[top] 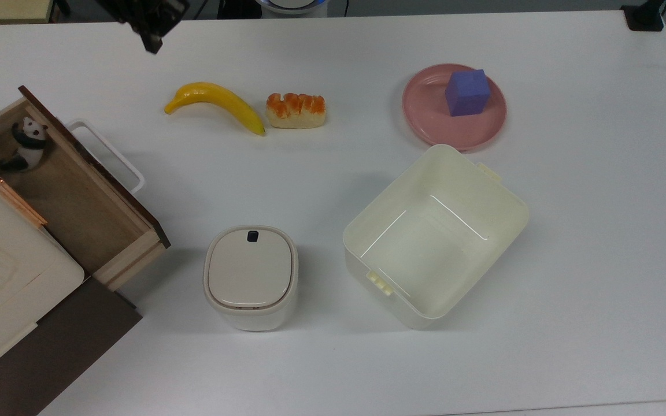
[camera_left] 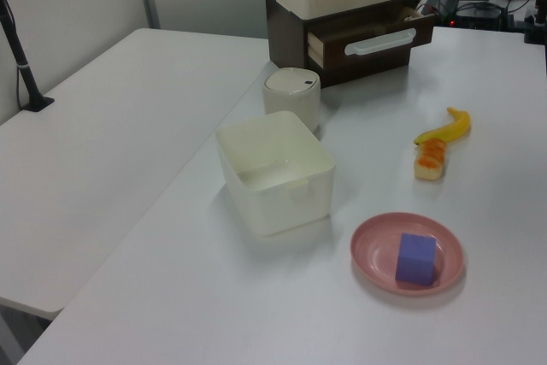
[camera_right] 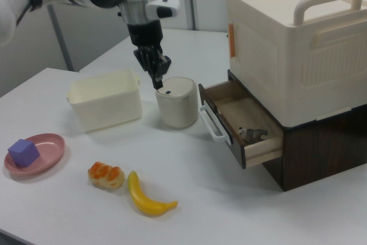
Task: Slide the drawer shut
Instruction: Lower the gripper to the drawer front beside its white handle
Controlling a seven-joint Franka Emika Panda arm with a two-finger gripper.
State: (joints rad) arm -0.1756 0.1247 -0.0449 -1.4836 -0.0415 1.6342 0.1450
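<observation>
Here the light wooden drawer (camera_right: 243,125) with dark brown front and white loop handle (camera_right: 211,123) stands pulled out (a toy panda (camera_right: 252,135) inside); my gripper (camera_right: 158,78) hangs above the table, fingers pressed together

No text, label, brand, number or sign could be read anywhere in these pictures.
</observation>
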